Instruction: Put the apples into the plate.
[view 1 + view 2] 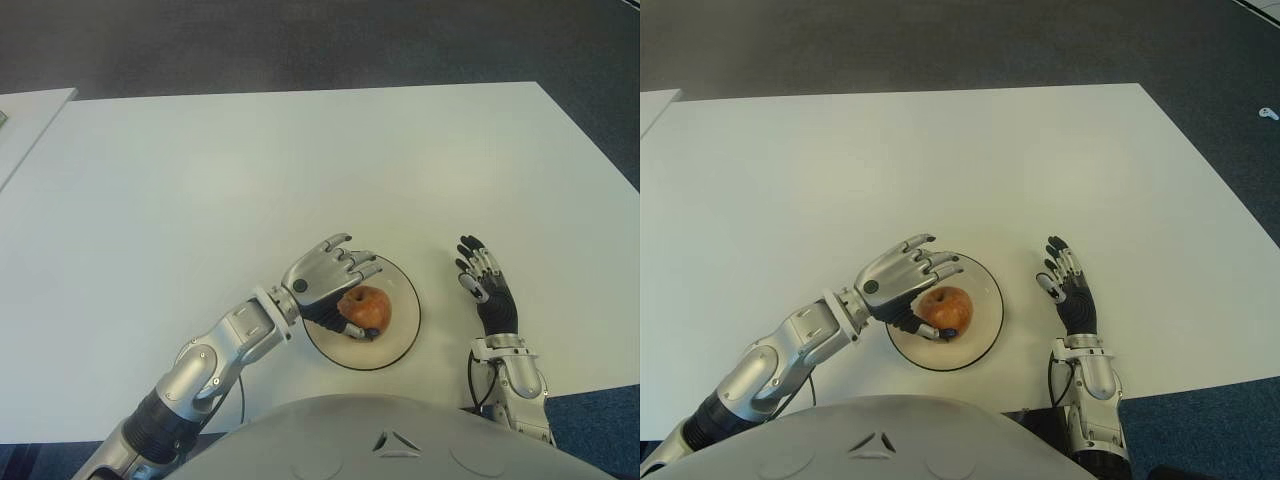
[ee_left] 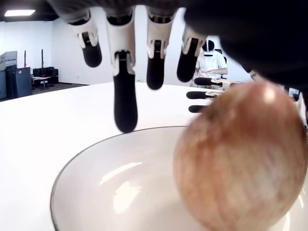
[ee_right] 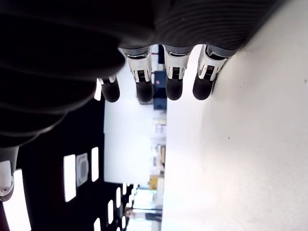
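Red-orange and round, the single apple (image 1: 366,307) sits inside the shallow white plate with a dark rim (image 1: 405,320), near the worktop's (image 1: 250,180) front edge. Our left hand (image 1: 328,274) arches over it, fingers spread and thumb low beside the fruit; we judge it a loosened grip, the apple resting on the plate. Our right hand (image 1: 483,280) shows just right of the plate, fingers straight and empty. Only the left wrist view reveals daylight between the fingertips (image 2: 125,108) and the apple, and a seated person (image 2: 211,60) far behind.
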Robot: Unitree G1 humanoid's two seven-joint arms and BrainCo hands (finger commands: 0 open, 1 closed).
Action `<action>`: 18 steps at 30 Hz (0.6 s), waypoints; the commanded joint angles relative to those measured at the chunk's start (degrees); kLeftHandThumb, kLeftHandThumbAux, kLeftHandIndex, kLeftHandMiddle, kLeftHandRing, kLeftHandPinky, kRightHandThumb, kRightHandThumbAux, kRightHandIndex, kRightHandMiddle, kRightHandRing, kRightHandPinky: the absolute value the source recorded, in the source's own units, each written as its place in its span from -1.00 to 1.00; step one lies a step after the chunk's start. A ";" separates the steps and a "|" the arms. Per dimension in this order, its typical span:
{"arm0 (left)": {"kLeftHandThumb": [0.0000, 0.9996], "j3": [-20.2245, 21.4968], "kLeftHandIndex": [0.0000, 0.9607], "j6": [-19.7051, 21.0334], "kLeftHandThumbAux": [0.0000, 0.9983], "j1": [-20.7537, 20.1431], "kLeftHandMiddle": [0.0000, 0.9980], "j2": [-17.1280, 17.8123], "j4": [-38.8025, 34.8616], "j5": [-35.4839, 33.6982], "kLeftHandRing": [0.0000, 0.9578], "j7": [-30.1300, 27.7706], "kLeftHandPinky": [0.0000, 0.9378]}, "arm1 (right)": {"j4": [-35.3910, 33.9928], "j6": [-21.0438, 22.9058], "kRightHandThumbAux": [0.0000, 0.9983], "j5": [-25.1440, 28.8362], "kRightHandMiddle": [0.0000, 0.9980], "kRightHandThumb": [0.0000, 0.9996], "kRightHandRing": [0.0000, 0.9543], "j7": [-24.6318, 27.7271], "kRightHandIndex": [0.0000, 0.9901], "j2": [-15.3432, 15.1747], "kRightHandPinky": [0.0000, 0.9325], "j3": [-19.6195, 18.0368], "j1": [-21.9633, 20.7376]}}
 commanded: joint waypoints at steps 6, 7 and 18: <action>-0.73 0.74 -1.00 0.68 -0.44 0.42 -1.00 -0.35 -0.43 0.13 -1.00 -0.37 -1.00 | 2.31 2.31 -0.06 -0.55 -1.00 -0.80 -1.00 0.64 -1.00 0.10 -1.00 0.60 1.21; -0.73 0.80 -1.00 0.72 -0.44 0.45 -1.00 -0.40 -0.42 -0.04 -1.00 -0.42 -1.00 | 2.45 2.15 -0.06 -0.47 -1.00 -0.80 -1.00 0.84 -1.00 0.04 -1.00 0.61 1.17; -0.73 0.96 -1.00 0.89 -0.47 0.65 -1.00 -0.44 -0.62 0.37 -1.00 0.07 -1.00 | 2.84 1.59 -0.08 -0.25 -1.00 -0.81 -1.00 1.53 -1.00 -0.07 -1.00 0.64 1.13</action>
